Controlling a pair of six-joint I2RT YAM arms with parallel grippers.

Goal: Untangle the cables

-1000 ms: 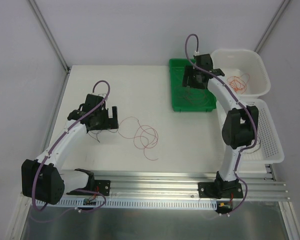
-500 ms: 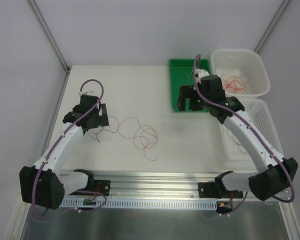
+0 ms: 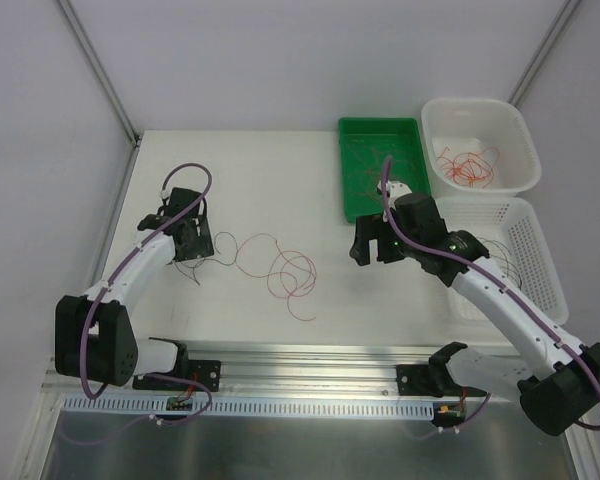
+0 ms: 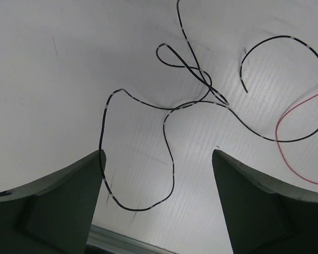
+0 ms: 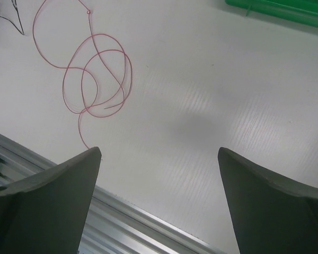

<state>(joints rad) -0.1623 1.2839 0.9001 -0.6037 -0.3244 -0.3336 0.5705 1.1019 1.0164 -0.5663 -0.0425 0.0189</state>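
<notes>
A thin red cable (image 3: 285,272) lies in loose loops on the white table, mid-left; it also shows in the right wrist view (image 5: 98,74). A thin black cable (image 4: 169,111) curls on the table under my left gripper (image 3: 193,250), with part of its loop between the open fingers (image 4: 69,201). A red cable end (image 4: 299,127) runs beside it. My right gripper (image 3: 372,245) is open and empty above bare table, right of the red loops. Orange cables (image 3: 467,163) lie in the white bin. Reddish cables lie in the green tray (image 3: 382,140).
A white bin (image 3: 515,135) stands at the back right, a white slotted basket (image 3: 540,290) in front of it. The green tray sits left of the bin. An aluminium rail (image 3: 310,360) runs along the table's near edge, also seen in the right wrist view (image 5: 148,227).
My right arm has swung from over the green tray toward the near edge, over the open table. My left gripper has shifted slightly left and back over the black cable.
</notes>
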